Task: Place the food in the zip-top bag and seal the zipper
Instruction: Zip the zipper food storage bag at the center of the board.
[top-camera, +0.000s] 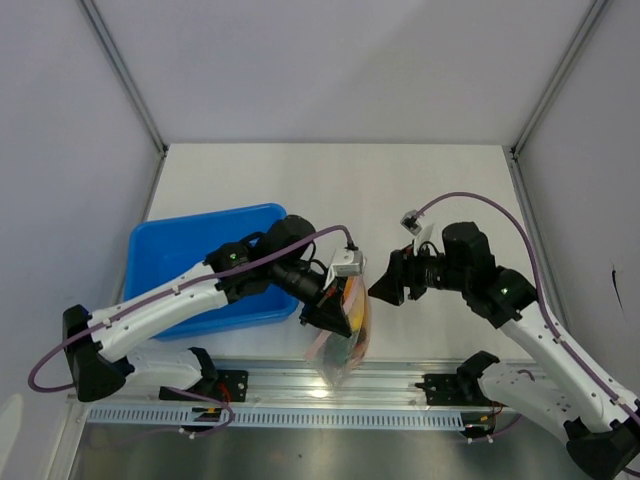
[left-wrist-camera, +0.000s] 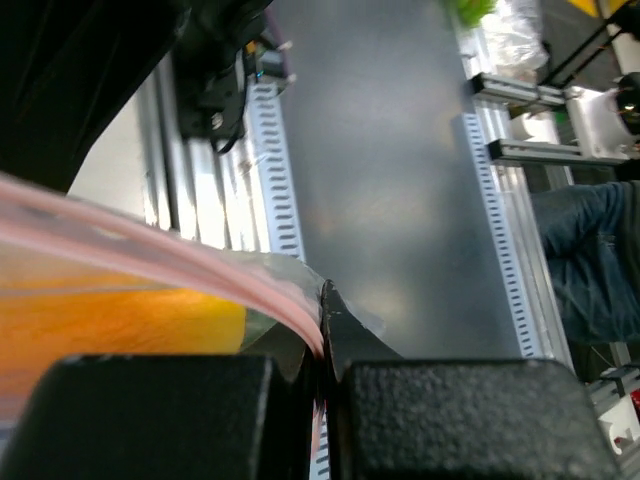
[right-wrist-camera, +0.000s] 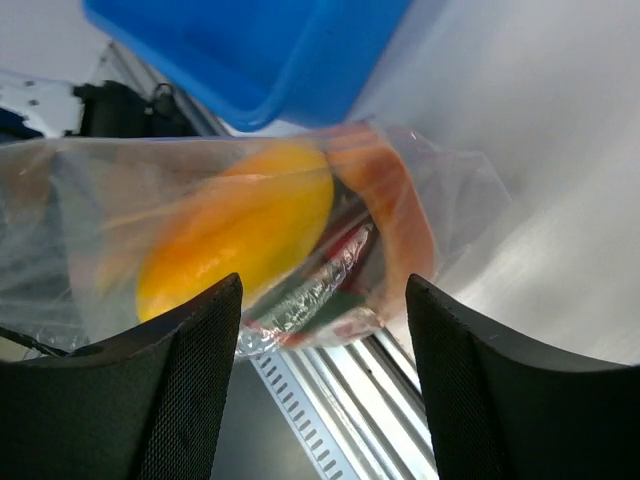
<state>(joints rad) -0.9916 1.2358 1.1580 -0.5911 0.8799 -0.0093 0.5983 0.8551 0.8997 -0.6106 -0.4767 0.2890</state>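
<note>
My left gripper (top-camera: 338, 308) is shut on the pinkish-red zipper (left-wrist-camera: 200, 262) at the mouth of the clear zip-top bag (top-camera: 345, 345). The bag hangs from it over the table's front edge. Inside the bag is the food: a yellow-orange piece (right-wrist-camera: 240, 235), an orange-red wedge (right-wrist-camera: 398, 205), and red and dark green bits low down (right-wrist-camera: 340, 290). My right gripper (top-camera: 378, 288) stands open just right of the bag. In the right wrist view the bag (right-wrist-camera: 90, 210) lies beyond the right gripper (right-wrist-camera: 325, 295), with nothing between its fingers.
The blue tray (top-camera: 190, 255) sits on the table behind my left arm and shows behind the bag in the right wrist view (right-wrist-camera: 260, 50). An aluminium rail (top-camera: 400, 380) and a slotted cable duct (top-camera: 300, 412) run along the front edge under the bag.
</note>
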